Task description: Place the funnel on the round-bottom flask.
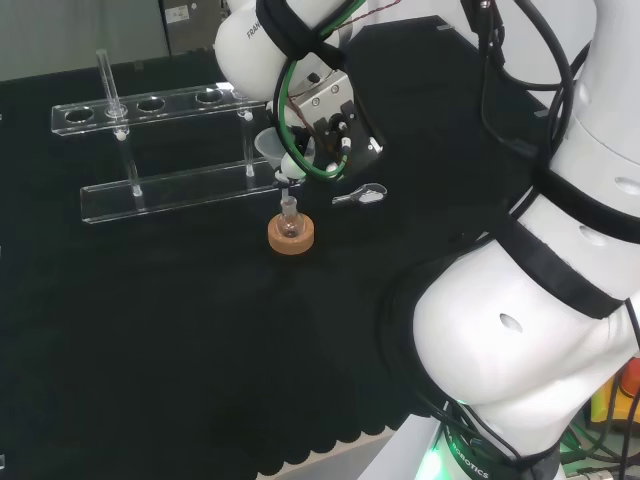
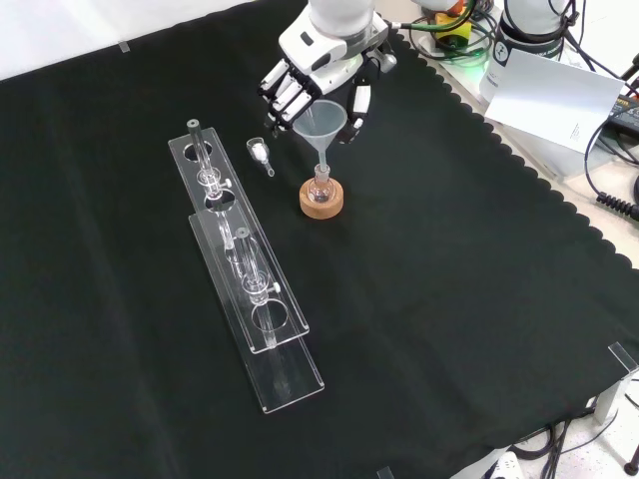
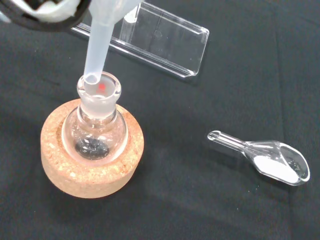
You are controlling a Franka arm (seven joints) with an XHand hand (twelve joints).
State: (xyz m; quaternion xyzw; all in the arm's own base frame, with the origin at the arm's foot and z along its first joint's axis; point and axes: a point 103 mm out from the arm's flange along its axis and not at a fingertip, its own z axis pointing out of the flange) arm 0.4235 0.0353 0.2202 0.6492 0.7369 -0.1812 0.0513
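Front view: the flask point(image 2: 320, 186) sits upright in its cork ring point(image 2: 321, 202). Directly above it, the funnel point(image 2: 319, 125) stands upright, spout down at the flask mouth. Behind, the hand point(image 2: 318, 72) curls its fingers point(image 2: 283, 98) around the funnel rim.

Translucent matt plastic funnel point(image 3: 97, 47) between the hand's point(image 2: 315, 75) fingers; below, glossy clear glass flask point(image 3: 95, 125) on rough cork ring point(image 3: 90, 170); matt black cloth point(image 3: 200, 200).

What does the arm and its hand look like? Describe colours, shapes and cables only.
The arm has bulky, rounded glossy white links with black bands at the joints. Green and black cables loop along the wrist. The hand is white with white fingers, black at their joints.
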